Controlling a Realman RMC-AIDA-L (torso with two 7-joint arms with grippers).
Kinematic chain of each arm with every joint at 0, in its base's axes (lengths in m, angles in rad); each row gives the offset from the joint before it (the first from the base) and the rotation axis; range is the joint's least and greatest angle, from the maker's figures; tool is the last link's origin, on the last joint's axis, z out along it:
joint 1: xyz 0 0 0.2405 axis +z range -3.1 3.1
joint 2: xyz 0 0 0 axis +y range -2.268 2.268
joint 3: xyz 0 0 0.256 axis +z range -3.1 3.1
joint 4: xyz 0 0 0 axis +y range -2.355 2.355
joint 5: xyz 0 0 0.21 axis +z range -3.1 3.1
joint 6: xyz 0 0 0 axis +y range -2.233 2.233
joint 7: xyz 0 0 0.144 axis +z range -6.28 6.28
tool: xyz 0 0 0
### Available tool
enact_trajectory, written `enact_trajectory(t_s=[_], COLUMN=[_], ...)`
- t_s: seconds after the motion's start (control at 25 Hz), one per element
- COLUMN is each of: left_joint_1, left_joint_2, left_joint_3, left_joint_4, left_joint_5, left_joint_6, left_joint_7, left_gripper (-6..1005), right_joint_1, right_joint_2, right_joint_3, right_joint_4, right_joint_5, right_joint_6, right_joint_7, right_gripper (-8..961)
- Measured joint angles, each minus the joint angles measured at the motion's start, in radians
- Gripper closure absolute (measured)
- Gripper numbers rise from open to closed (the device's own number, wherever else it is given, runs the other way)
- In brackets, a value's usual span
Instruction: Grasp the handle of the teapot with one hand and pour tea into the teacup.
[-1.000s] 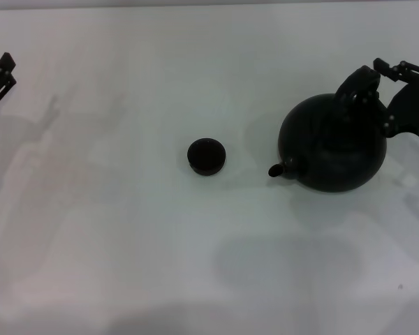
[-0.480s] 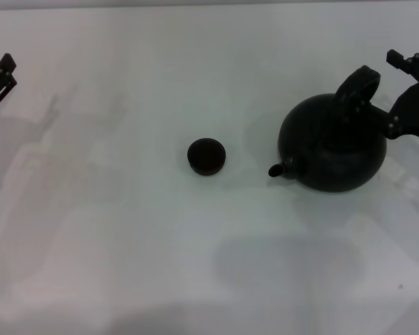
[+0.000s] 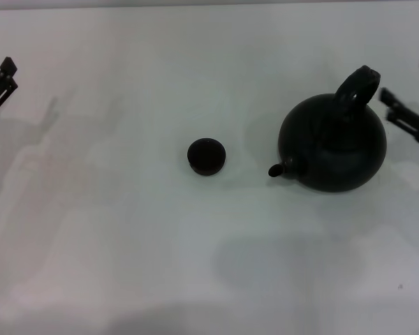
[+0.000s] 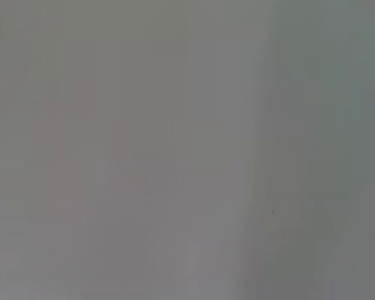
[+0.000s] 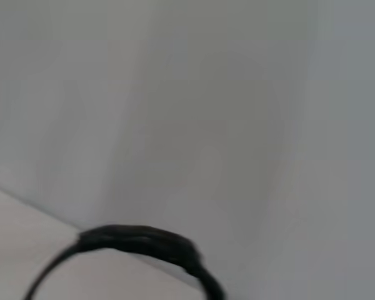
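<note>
The large black teapot (image 3: 332, 144) stands upright on the white table (image 3: 126, 230) at the right, its short spout (image 3: 276, 169) pointing left. Its arched black handle (image 3: 356, 86) rises at the top; part of its arch also shows in the right wrist view (image 5: 144, 240). The tiny dark teacup (image 3: 207, 155) sits left of the spout, a gap away. My right gripper (image 3: 407, 94) is at the right edge, just right of the handle, open and clear of it. My left gripper (image 3: 0, 85) is parked at the far left edge.
The table's far edge (image 3: 195, 5) runs along the top of the head view. The left wrist view shows only blank pale surface.
My right gripper, which was around the handle a second ago, has drawn back to the right and is off it. Teapot and teacup have not moved.
</note>
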Motion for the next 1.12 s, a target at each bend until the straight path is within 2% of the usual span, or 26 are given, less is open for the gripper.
enact_trajectory(t_s=[0.24, 0.4, 0.68, 0.92, 1.12], left_joint_1=[0.002, 0.003, -0.005, -0.006, -0.017], left_joint_2=[0.0, 0.0, 0.0, -0.001, -0.002], left_joint_3=[-0.002, -0.005, -0.006, -0.006, -0.006], left_joint_4=[0.0, 0.005, 0.004, -0.001, -0.033], left_joint_5=[-0.003, -0.005, -0.105, -0.196, -0.235], left_joint_6=[-0.005, -0.007, 0.008, 0.014, 0.014], left_joint_7=[0.0, 0.002, 0.002, 0.003, -0.001], left_gripper=[126, 126, 126, 126, 126], right_joint_1=[-0.013, 0.0, 0.097, 0.151, 0.172], right_joint_2=[-0.009, 0.009, 0.013, 0.01, 0.008], right_joint_3=[0.136, 0.268, 0.458, 0.524, 0.57], right_joint_4=[0.087, 0.143, 0.285, 0.295, 0.288], right_joint_5=[-0.002, 0.003, 0.006, 0.007, 0.007], right_joint_6=[0.024, 0.022, -0.017, -0.136, -0.161], right_joint_7=[-0.008, -0.01, -0.013, -0.022, -0.042], right_gripper=[96, 97, 100, 103, 103])
